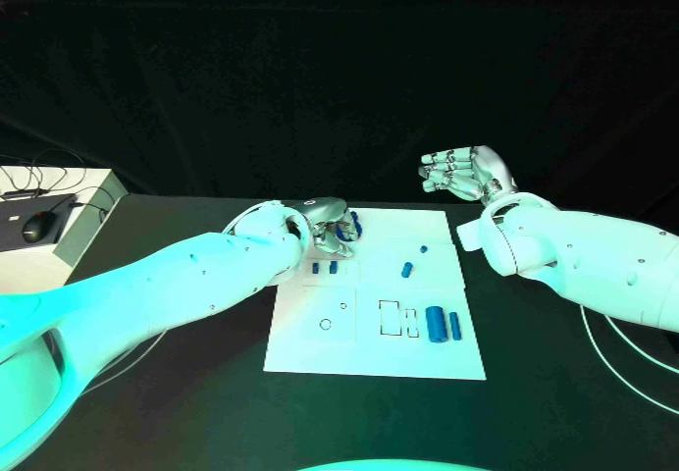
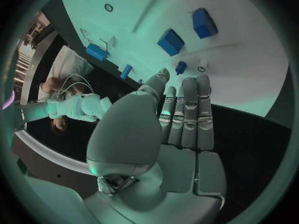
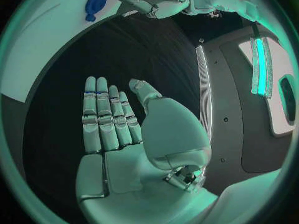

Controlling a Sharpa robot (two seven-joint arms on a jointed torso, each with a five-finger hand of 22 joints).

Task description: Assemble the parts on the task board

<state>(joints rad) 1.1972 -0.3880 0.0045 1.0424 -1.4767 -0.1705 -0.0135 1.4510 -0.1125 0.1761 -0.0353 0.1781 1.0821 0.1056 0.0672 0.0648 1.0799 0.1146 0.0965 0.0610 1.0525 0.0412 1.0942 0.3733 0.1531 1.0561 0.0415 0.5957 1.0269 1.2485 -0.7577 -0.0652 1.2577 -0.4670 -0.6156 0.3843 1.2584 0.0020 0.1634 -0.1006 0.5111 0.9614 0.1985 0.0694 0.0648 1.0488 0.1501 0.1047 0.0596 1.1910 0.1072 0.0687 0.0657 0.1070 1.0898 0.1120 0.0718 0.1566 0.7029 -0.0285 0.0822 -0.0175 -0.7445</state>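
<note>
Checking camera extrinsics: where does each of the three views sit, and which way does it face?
Head view: from the robot's head, down at the black table and white task board; both white arms show.
Left wrist view: behind the left hand, facing the board.
Right wrist view: behind the right hand, facing the table.
All three share the board.

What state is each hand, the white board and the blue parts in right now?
Left silver hand: over the board's far edge, fingers partly bent, holding nothing.
Right silver hand: raised beyond the board, empty.
White task board: flat on the black table.
Two large blue cylinders: lying side by side on the board.
</note>
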